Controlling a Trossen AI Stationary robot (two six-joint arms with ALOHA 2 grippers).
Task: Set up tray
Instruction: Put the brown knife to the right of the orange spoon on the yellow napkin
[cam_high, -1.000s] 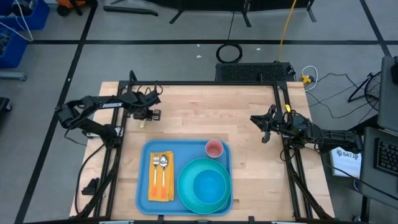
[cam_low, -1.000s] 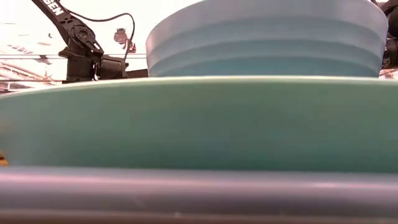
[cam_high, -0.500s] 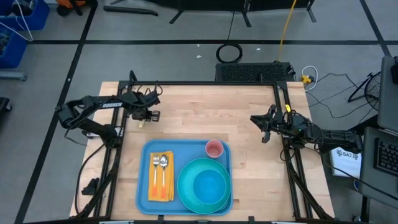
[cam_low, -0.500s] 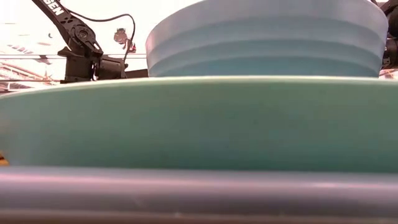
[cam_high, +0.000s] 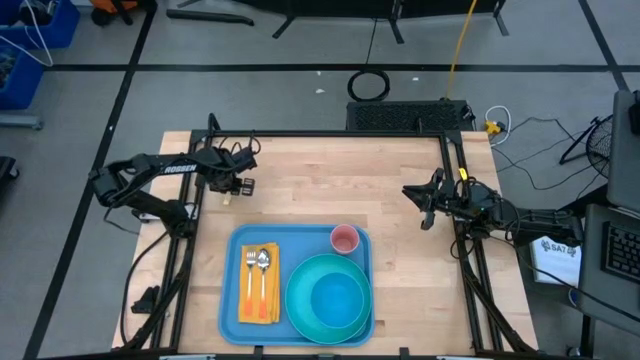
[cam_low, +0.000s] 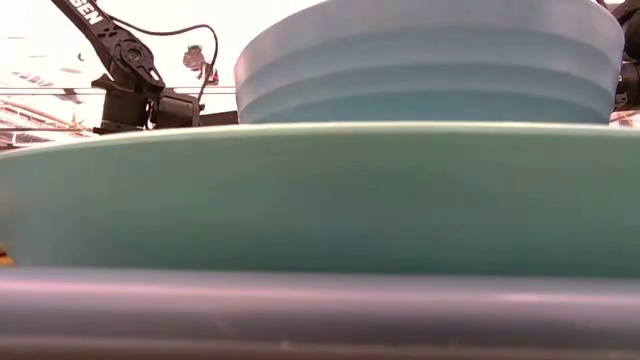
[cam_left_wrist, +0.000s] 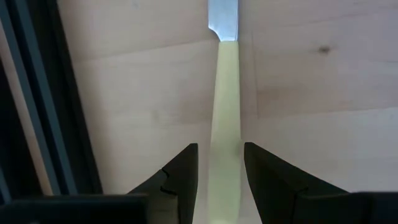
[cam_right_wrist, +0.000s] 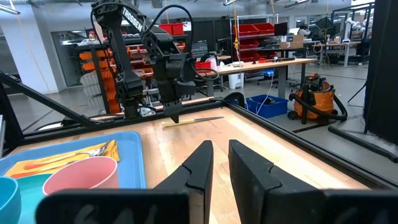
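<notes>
tray (cam_high: 228, 290): light blue, lying flat at the near edge of the counter (cam_high: 330, 195)
on the tray: a yellow napkin (cam_high: 259, 310) with a fork and spoon (cam_high: 263, 262) on top, a teal plate (cam_high: 310, 318) carrying a blue bowl (cam_high: 335, 299), and a pink cup (cam_high: 344, 239) at the far corner
left tool (cam_high: 232, 195): well beyond the tray's far left corner, lowered over a knife (cam_left_wrist: 225, 93) with a pale yellow handle, fingers (cam_left_wrist: 180, 177) either side of the handle with small gaps showing
right tool (cam_high: 424, 205): beyond the tray's far right corner, above the counter, fingers (cam_right_wrist: 198, 163) a narrow slit apart, gripping nothing
</notes>
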